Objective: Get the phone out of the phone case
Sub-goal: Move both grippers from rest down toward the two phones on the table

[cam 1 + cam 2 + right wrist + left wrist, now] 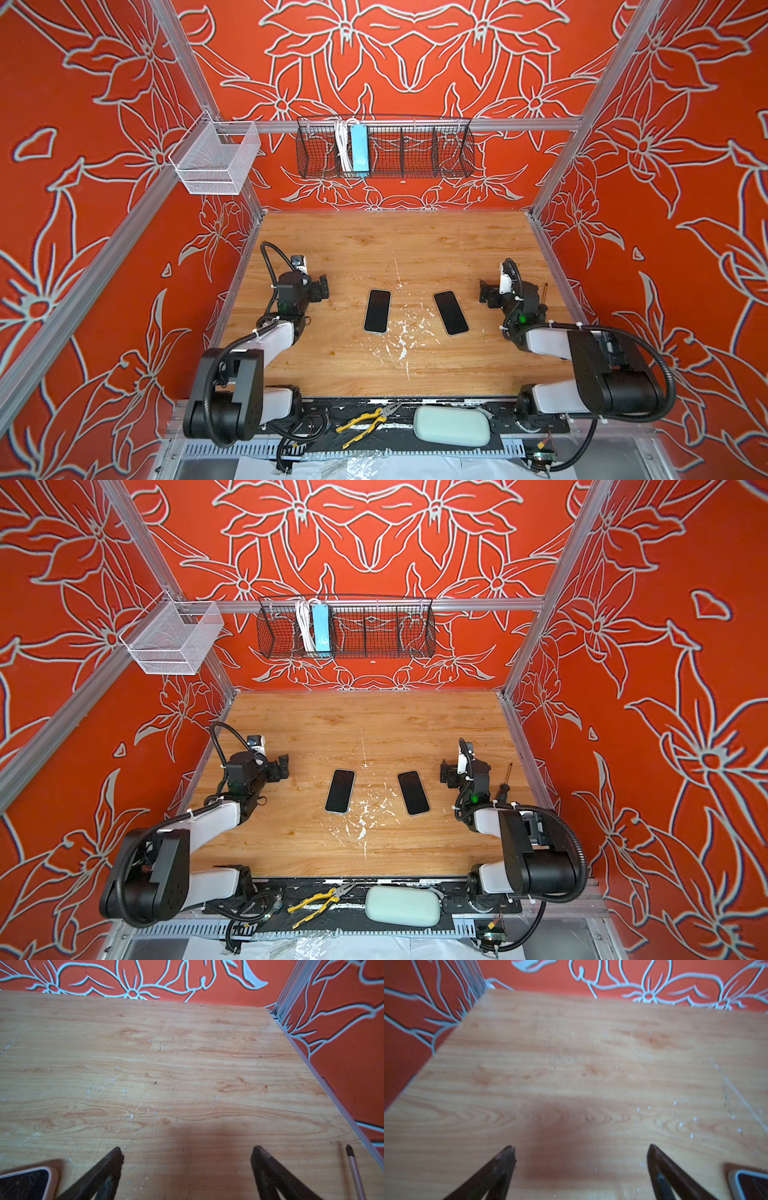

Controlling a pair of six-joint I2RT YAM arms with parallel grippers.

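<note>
Two phones lie face up, side by side, in the middle of the wooden table. The left phone (377, 311) (340, 791) has a dark screen inside a pale phone case rim, and its corner (749, 1184) shows in the left wrist view. The right phone (451, 312) (413, 792) looks the same, its corner (27, 1183) rimmed in tan. My left gripper (322, 289) (581, 1149) hovers open to the left of them, holding nothing. My right gripper (486, 295) (187, 1149) stands open to their right, also holding nothing.
A thin screwdriver (544, 291) (354, 1169) lies by the right wall beside my right arm. Yellow pliers (368, 419) and a pale green pouch (452, 426) sit on the front ledge. A black wire basket (384, 147) and a white mesh basket (216, 160) hang on the walls.
</note>
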